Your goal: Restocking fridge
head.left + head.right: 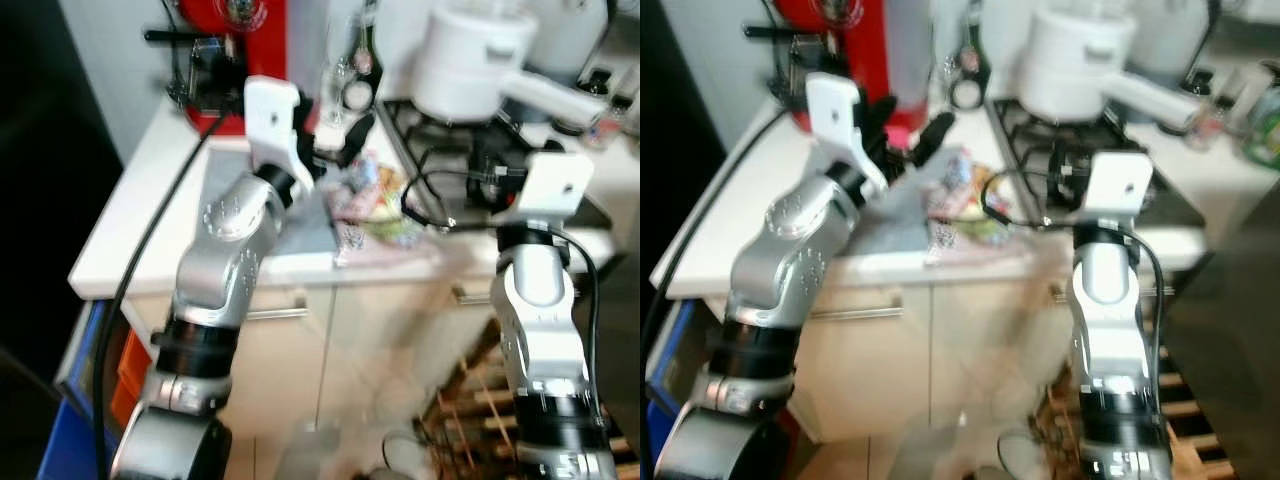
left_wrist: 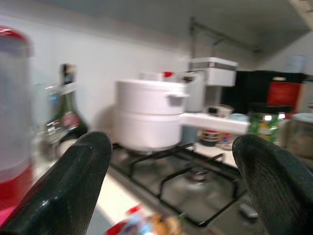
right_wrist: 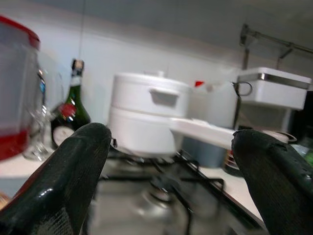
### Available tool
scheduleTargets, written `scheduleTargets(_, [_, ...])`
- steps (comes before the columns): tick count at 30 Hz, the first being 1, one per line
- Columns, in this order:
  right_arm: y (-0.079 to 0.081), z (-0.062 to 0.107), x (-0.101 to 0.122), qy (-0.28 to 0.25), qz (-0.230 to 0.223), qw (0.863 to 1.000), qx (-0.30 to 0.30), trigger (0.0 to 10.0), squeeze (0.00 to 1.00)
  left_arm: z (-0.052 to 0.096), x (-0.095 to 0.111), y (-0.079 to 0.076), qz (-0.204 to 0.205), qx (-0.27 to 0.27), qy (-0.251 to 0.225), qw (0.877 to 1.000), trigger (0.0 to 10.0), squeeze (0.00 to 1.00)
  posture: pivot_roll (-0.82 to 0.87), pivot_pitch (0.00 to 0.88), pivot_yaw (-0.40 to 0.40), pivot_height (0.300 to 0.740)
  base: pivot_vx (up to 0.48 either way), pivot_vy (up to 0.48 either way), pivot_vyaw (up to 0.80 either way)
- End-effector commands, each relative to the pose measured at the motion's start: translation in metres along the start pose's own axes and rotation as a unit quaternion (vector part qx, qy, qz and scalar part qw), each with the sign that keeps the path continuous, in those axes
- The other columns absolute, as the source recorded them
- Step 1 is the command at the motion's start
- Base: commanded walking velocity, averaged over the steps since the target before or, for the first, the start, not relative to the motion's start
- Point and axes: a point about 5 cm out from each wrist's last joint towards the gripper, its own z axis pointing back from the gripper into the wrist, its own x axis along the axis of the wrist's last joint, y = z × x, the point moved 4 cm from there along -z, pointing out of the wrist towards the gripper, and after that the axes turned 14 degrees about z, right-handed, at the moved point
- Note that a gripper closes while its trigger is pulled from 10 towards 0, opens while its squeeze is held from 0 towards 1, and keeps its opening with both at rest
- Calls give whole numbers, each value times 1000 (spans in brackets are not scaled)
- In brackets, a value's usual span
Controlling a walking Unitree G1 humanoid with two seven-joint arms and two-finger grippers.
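Groceries in colourful packets (image 1: 372,200) sit in a loose heap on the white countertop (image 1: 120,230), just beside the gas hob (image 1: 470,150), on a grey mat or tray whose edges blur out. Both arms are up now, elbows bent, forearms reaching over the counter edge. Left gripper (image 1: 335,135) hovers above the near side of the packets, its black fingers (image 2: 63,186) spread wide with nothing between them. Right gripper (image 3: 171,196) is out over the hob, fingers (image 3: 58,181) also wide apart and empty; from the head views only its white wrist block (image 1: 555,185) can be made out, with a black cable looping off it.

On the hob stands a white lidded pot (image 1: 470,60) with a long white handle pointing to the robot's right; what's inside can't be seen. Behind the packets there's a dark green bottle (image 3: 73,107), a clear glass (image 2: 54,122) beside it, and a red-and-clear jug-like appliance (image 1: 235,40) further left. Below the counter, pale cabinet doors (image 1: 380,350). Everything is slightly motion-blurred.
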Motion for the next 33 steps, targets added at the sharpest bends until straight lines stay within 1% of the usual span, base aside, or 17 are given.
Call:
scheduleTargets(1, [2, 2, 2, -3, 1, 1000, 8, 10000, 0, 2, 1, 8, 20, 2, 32, 999, 10000, 0, -106, 0, -9, 740, 0, 0, 0])
scheduleTargets(4, [7, 7, -4, 7, 1, 1000, 17, 10000, 0, 4, -18, 30, 33, 39, 92, 994, 10000, 0, -107, 0, -3, 740, 0, 0, 0])
scheduleTargets(5, [7, 7, -4, 7, 1, 1000, 17, 10000, 0, 4, -18, 30, 33, 39, 92, 994, 10000, 0, -107, 0, -3, 740, 0, 0, 0])
scheduleTargets(6, [8, 8, -6, 12, -3, 1000, 19, 10000, 0, 5, -23, 38, 36, 56, 104, 992, 10000, 0, -110, 0, 1, 740, 0, 0, 0])
scheduleTargets(7, [9, 11, -11, 22, -8, 999, 22, 10000, 0, 7, -28, 47, 54, 76, 113, 989, 10000, 0, -111, 0, 4, 740, 0, 0, 0])
scheduleTargets(8, [9, 11, -11, 22, -8, 999, 22, 10000, 0, 7, -28, 47, 54, 76, 113, 989, 10000, 0, -111, 0, 4, 740, 0, 0, 0])
scheduleTargets(9, [11, 13, -14, 29, -12, 999, 24, 10000, 0, 7, -31, 49, 83, 79, 116, 987, 10000, 0, -111, 0, 4, 740, 0, 0, 0])
scheduleTargets(11, [12, 15, -16, 33, -14, 999, 26, 10000, 0, 6, -34, 48, 102, 76, 120, 985, 10000, 0, -111, 0, 4, 740, 0, 0, 0])
scheduleTargets(12, [12, 15, -16, 33, -14, 999, 26, 10000, 0, 6, -34, 48, 102, 76, 120, 985, 10000, 0, -111, 0, 4, 740, 0, 0, 0])
scheduleTargets(13, [14, 17, -16, 34, -15, 999, 30, 10000, 0, 5, -39, 45, 125, 69, 130, 981, 10000, 0, -116, 0, 7, 740, 0, 0, 0])
scheduleTargets(14, [15, 18, -16, 34, -16, 999, 32, 10000, 0, 4, -42, 45, 133, 69, 132, 980, 10000, 0, -117, 0, 7, 740, 0, 0, 0])
scheduleTargets(20, [16, 18, -16, 34, -16, 999, 36, 10000, 0, -2, -51, 46, 152, 71, 139, 976, 10000, 0, -123, 0, 4, 740, 0, 0, 0])
scheduleTargets(21, [17, 18, -16, 34, -16, 999, 38, 10000, 0, -3, -54, 47, 151, 73, 142, 976, 10000, 0, -123, 0, 4, 740, 0, 0, 0])
scheduleTargets(22, [18, 18, -16, 34, -16, 998, 40, 10000, 0, -5, -62, 48, 137, 79, 149, 976, 10000, 0, -126, 0, 4, 740, 0, 0, 0])
scheduleTargets(23, [19, 18, -16, 34, -16, 998, 43, 10000, 0, -8, -70, 51, 113, 92, 155, 977, 10000, 1000, -131, 0, 5, 740, 0, 0, 0])
scheduleTargets(27, [20, 18, -15, 34, -15, 998, 45, 10000, 0, -12, -70, 49, 101, 90, 147, 980, 10000, 1000, -139, 0, 8, 740, 0, 0, 0])
scheduleTargets(33, [21, 20, -16, 35, -15, 998, 46, 10000, 0, -21, -57, 40, 92, 66, 114, 987, 10000, 1000, -142, 0, 12, 740, 0, 0, 0])
